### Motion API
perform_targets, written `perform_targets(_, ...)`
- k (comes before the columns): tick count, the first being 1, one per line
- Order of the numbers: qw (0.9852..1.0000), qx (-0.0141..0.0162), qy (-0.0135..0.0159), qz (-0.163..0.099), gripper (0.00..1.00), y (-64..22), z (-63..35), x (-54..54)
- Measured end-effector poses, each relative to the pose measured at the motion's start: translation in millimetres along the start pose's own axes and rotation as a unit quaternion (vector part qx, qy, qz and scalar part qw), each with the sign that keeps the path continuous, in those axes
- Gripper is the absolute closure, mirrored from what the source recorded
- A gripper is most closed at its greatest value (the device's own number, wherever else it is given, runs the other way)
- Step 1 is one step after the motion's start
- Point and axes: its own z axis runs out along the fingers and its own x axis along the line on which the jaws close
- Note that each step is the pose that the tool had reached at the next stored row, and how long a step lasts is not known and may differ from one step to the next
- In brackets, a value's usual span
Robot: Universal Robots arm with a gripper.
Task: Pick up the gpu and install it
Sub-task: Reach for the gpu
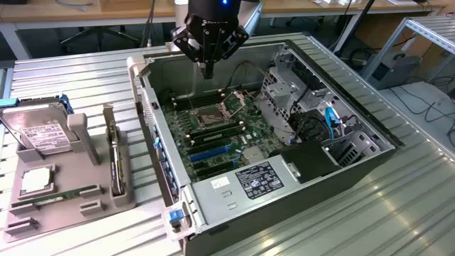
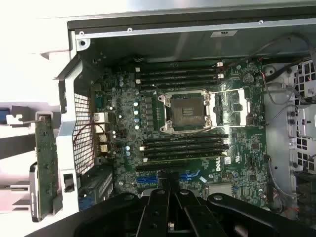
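Observation:
The gpu (image 1: 116, 162) stands on edge in a slot of the grey holder (image 1: 106, 205) at the exterior view's left, outside the computer case; it is a thin dark card with a metal bracket end. The wrist view catches it beside the case wall (image 2: 43, 165). My gripper (image 1: 208, 70) hangs over the far end of the open case (image 1: 284, 176), well away from the gpu. Its fingers are shut with nothing between them. In the wrist view the gripper (image 2: 170, 191) points down at the motherboard (image 2: 123, 123), just above the blue expansion slots (image 2: 148, 178).
A silver hard drive (image 1: 42, 133), a square chip (image 1: 35, 181) and a green memory stick (image 1: 64, 194) also sit in the holder. Inside the case are the open CPU socket (image 2: 185, 111), memory slots, the drive cage (image 1: 284, 88) and a power supply (image 1: 259, 181).

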Motion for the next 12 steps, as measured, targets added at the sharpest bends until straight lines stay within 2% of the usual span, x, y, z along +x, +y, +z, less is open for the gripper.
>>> perform_targets(12,1.0000,0.0001,0.0000,0.000,0.89,-0.6,-0.3,7.7)
